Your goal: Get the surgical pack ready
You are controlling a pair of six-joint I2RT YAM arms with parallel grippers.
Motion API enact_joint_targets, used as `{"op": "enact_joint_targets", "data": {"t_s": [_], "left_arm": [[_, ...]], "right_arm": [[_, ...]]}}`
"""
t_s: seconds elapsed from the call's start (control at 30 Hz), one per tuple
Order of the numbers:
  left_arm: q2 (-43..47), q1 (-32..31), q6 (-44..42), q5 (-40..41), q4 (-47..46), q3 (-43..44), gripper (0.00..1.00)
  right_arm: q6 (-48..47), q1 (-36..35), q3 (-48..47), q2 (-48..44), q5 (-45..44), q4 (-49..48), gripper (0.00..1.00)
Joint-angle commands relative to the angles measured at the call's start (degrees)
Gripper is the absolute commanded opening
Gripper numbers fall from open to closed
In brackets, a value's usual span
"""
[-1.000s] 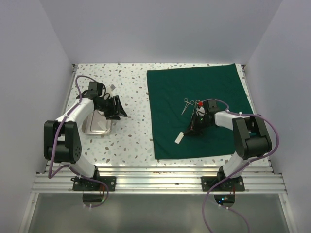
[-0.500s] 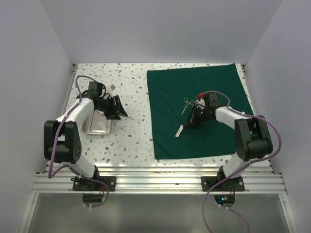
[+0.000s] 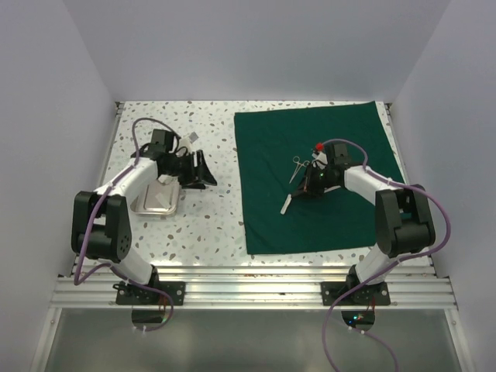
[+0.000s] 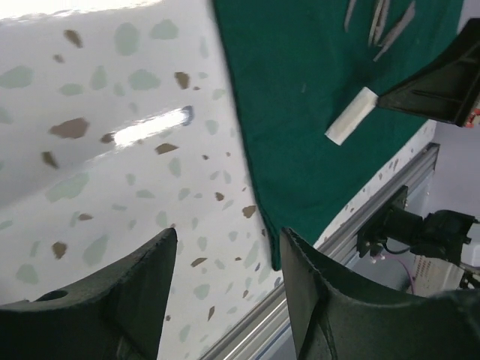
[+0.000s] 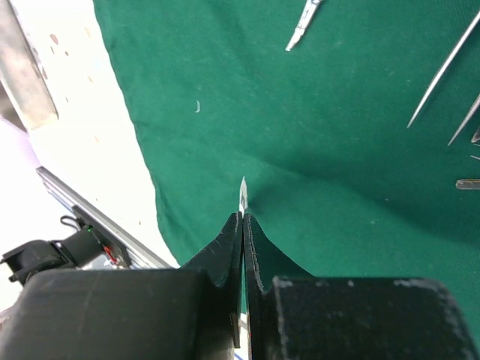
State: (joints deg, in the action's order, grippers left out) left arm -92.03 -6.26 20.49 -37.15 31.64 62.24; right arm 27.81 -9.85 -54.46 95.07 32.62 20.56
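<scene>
The right fingers (image 5: 259, 259) are pressed shut on a thin white gauze strip (image 3: 285, 204), held over the large dark green matte cloth drape (image 3: 271, 147) beside steel scissor-like instruments (image 3: 296, 168). The left fingers (image 4: 142, 292) are spread apart and empty, over the speckled worktop (image 3: 209, 225) near the small shiny rectangular steel tray (image 3: 155, 205).

Bright even light w/ glare on table (image 4: 161, 120).
</scene>
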Motion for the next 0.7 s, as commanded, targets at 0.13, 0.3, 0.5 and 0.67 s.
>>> {"op": "enact_joint_targets", "data": {"t_s": [0.13, 0.3, 0.5, 0.67], "left_arm": [[-0.5, -7.4, 4.0, -10.6, -14.4, 0.2, 0.68], [-1.0, -10.6, 6.0, -11.5, -19.8, 0.7, 0.74], [-2.2, -13.6, 9.6, -17.2, -28.6, -1.1, 0.81], [-2.1, -14.4, 15.7, -26.0, -43.0, -3.8, 0.81]], "right_arm": [[-1.6, -0.5, -5.9, -4.1, 4.5, 4.2, 0.00], [-3.3, -1.0, -8.4, -5.0, 6.7, 7.5, 0.00], [-4.9, -3.5, -12.1, -5.7, 11.5, 10.7, 0.00], [-4.1, -6.1, -15.4, -6.6, 16.9, 11.8, 0.00]]}}
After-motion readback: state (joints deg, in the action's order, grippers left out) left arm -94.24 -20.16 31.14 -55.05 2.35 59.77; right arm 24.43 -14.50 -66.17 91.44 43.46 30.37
